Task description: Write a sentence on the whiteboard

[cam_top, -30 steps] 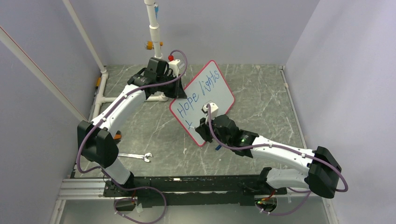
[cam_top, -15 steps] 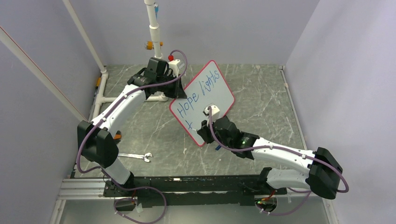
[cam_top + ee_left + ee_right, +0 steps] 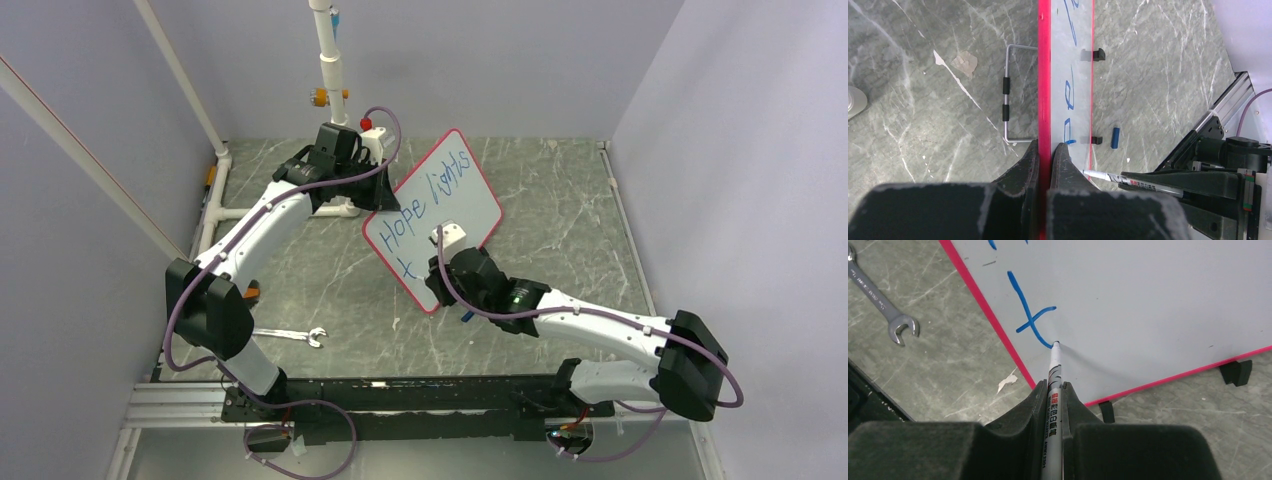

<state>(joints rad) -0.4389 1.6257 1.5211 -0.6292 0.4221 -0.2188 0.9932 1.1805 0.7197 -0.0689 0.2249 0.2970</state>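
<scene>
Currently partway through the sentence [image 3: 425,200]: "Hope lights" done, "t" on line two. Right gripper [image 3: 1054,390] closed on the marker [image 3: 1055,365], tip touching the whiteboard [image 3: 1148,300], propped tilted mid-table. Left gripper [image 3: 1045,150] pinched shut on its left edge. Next, probably: lift, step right, start "h".

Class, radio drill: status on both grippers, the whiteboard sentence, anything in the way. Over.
Left gripper shut on whiteboard edge. Right gripper shut on marker, tip touching board. Sentence reads "Hope lights", next letter begun. Wrench lies clear of board.
</scene>
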